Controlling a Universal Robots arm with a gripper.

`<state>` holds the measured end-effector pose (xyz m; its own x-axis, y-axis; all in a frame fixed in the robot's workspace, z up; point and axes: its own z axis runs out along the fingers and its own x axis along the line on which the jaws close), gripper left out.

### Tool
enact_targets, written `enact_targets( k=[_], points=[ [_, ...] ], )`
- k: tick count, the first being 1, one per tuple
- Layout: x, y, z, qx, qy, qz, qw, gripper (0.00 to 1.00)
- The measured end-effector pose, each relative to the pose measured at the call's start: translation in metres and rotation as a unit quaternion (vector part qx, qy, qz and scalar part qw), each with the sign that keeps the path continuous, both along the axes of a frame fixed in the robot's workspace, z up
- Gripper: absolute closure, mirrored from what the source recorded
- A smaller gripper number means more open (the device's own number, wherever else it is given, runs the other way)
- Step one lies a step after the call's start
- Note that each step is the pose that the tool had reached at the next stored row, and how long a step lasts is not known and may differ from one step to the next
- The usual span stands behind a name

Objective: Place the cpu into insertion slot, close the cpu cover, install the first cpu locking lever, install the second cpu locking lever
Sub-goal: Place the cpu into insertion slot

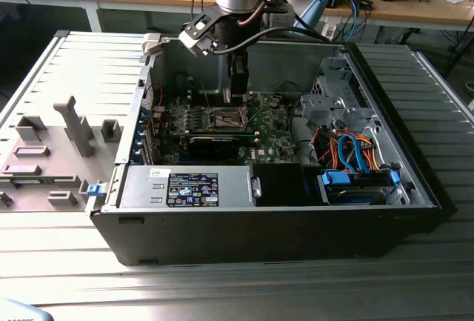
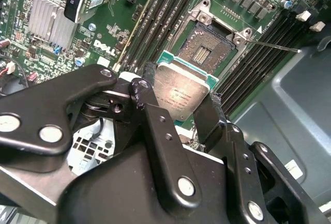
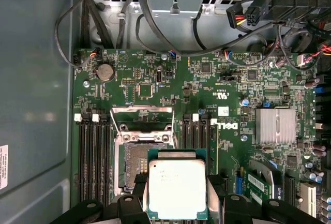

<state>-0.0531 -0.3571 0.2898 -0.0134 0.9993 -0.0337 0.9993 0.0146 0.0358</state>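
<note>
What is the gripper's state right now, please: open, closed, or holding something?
The gripper is closed on the cpu, which is not yet seated in the insertion slot.

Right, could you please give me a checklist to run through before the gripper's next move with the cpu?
1. Grip on the cpu: ok. The gripper clamps it on two opposite edges, with the metal top facing the wrist cameras.
2. The cpu cover open: ok. It is swung up off the insertion slot.
3. Slot free of foreign objects: ok. Its contact field looks bare in both wrist views.
4. One locking lever released: ok. It sticks out away from the slot.
5. Chip squared over the slot: cannot tell. It hangs above the slot and covers part of it.
</note>
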Motion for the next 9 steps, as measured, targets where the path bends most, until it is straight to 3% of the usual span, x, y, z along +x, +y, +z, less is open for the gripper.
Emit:
enact_targets(
  k=[9],
  points=[
    [-0.0031,0.0005,-0.0006,0.0,0.0,0.0,1.0,0.46]
  ],
)
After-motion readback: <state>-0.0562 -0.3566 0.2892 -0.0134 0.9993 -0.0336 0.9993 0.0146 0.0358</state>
